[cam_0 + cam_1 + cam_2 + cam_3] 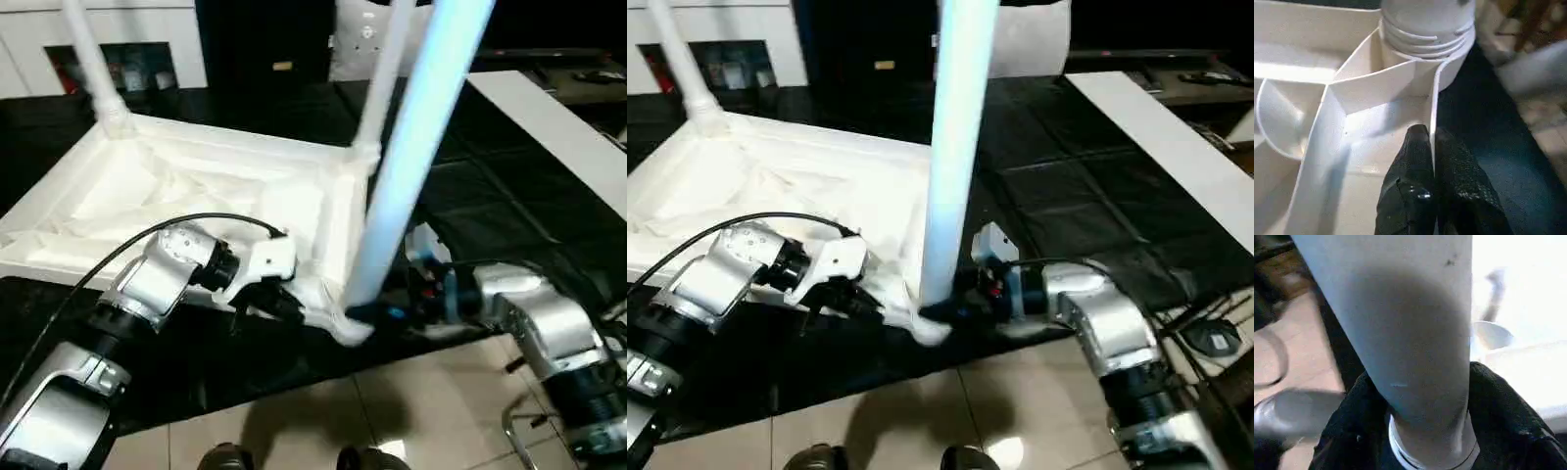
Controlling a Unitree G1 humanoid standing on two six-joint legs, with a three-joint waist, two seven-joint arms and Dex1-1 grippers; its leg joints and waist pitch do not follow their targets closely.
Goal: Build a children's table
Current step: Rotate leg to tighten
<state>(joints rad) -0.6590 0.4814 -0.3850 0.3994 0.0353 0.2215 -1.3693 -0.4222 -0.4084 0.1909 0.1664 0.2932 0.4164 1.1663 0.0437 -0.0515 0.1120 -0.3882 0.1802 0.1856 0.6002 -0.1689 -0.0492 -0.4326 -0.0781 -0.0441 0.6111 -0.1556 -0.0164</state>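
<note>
While leg (411, 166) top cut off, R end effector (1420, 431) clamps base; L end effector (1432, 147) pinches tabletop rim (1434, 112).

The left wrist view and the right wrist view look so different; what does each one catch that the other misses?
Left wrist view: the left gripper shut on the table top's thin rim wall, with ribbed compartments beside it. Right wrist view: the right gripper, jaws around the long white leg, and pale floor tiles. Both share that leg's base entering its corner socket.

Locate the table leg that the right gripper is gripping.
In the left eye view the leg stands upright at the upturned table top's near right corner, right gripper at its base, left gripper pinching the rim beside it.
</note>
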